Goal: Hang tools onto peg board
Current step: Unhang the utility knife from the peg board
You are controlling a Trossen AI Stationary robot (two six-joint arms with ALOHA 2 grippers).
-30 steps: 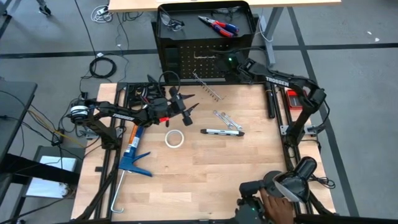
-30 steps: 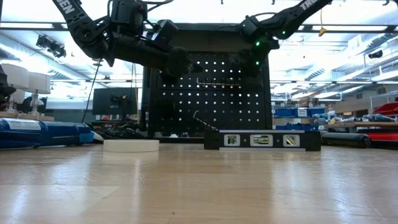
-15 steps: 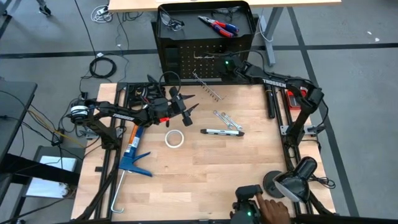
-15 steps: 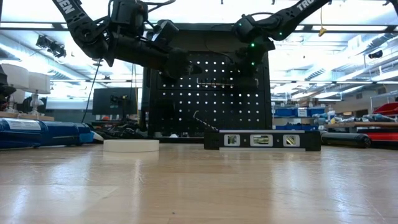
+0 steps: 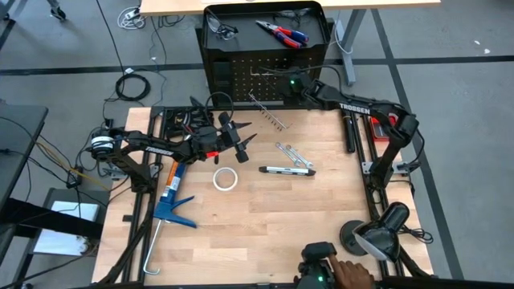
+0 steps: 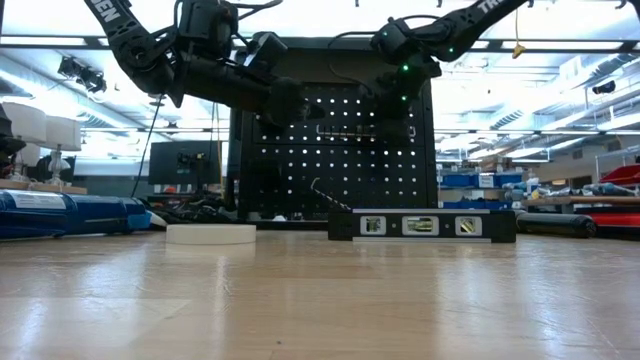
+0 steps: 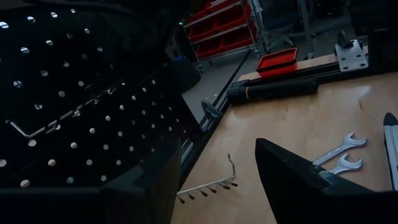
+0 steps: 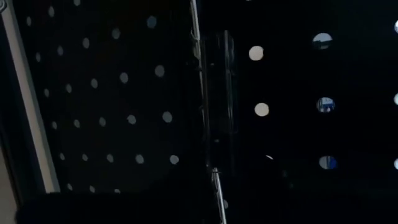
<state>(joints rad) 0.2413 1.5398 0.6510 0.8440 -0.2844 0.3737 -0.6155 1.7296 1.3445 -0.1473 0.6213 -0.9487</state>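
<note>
The peg board (image 5: 249,76) stands right against the right hand (image 5: 283,80), whose finger gap I cannot tell.

White lettering "TROSSEN" stands on the right arm (image 5: 354,107); similar lettering on the left arm (image 5: 158,148) is not legible.

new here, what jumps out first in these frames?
The black peg board standing at the table's far edge, with the right gripper pressed up against its perforated face near a wire hook rack. The left gripper hovers open over the table's left side, while two wrenches and a level lie unhung mid-table, and pliers sit on the board's top tray.
</note>
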